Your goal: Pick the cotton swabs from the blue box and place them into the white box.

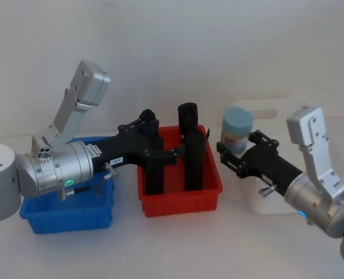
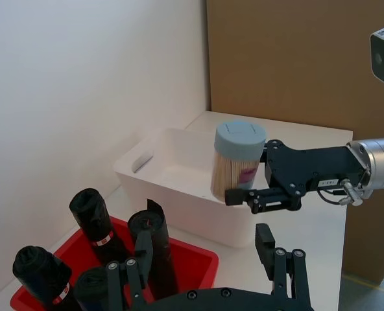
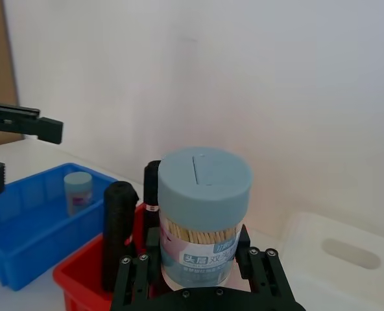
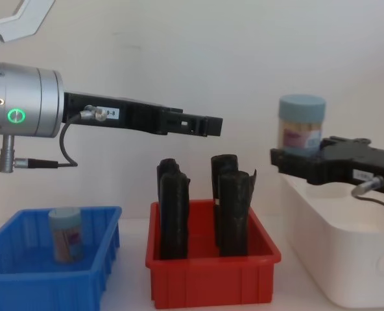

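right gripper (image 1: 230,149) fingers pinch the small clear plastic swab jar with pale blue lid (image 1: 237,131) mid-body; looks light, rigid and kinda slick. left gripper (image 4: 205,126) is over the red plastic bin (image 4: 211,269), fingers open.

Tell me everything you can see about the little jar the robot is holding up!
The jar is a small clear round tub, plastic by the look, with a pale blue lid and a pinkish label. Pale sticks are packed inside. It stands upright in the air over the white box's edge, near the red bin. The right gripper is shut on its lower part; nothing else touches it.
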Robot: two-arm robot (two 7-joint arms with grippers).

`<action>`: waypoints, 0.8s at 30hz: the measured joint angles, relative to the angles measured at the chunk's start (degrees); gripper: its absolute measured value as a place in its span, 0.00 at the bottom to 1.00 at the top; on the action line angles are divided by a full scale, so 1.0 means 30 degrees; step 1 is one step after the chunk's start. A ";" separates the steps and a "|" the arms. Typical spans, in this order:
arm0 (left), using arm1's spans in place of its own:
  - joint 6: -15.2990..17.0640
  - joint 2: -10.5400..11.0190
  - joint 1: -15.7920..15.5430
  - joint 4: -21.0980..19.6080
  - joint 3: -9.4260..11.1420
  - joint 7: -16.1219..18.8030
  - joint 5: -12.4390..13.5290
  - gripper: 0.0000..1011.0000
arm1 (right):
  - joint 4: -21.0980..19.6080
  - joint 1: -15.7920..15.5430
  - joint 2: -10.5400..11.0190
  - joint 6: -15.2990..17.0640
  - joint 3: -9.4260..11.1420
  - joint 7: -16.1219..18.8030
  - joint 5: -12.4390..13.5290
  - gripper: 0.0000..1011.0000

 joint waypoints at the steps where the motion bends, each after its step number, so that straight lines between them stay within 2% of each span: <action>1: 0.0000 0.0000 0.0001 0.0001 0.0001 0.0001 0.0000 0.99 | -0.0013 -0.0042 0.0055 -0.0021 0.0057 -0.0135 0.0052 0.66; 8: 0.0000 0.0001 0.0001 0.0000 0.0000 0.0000 0.0000 0.99 | 0.0096 -0.0257 0.0484 -0.0151 0.0634 -0.1602 0.0574 0.66; 14: 0.0000 0.0000 0.0001 0.0001 0.0001 0.0000 -0.0001 0.99 | 0.0746 -0.0070 0.0622 0.0069 0.1052 -0.2777 0.1069 0.66; 20: 0.0000 0.0000 0.0001 0.0000 0.0000 0.0000 -0.0001 0.99 | 0.1797 0.0507 0.0559 0.0548 0.1321 -0.3458 0.1537 0.66; 24: 0.0000 0.0000 0.0001 0.0001 0.0000 0.0000 -0.0001 0.99 | 0.2999 0.1240 0.0364 0.0995 0.1440 -0.3723 0.1784 0.66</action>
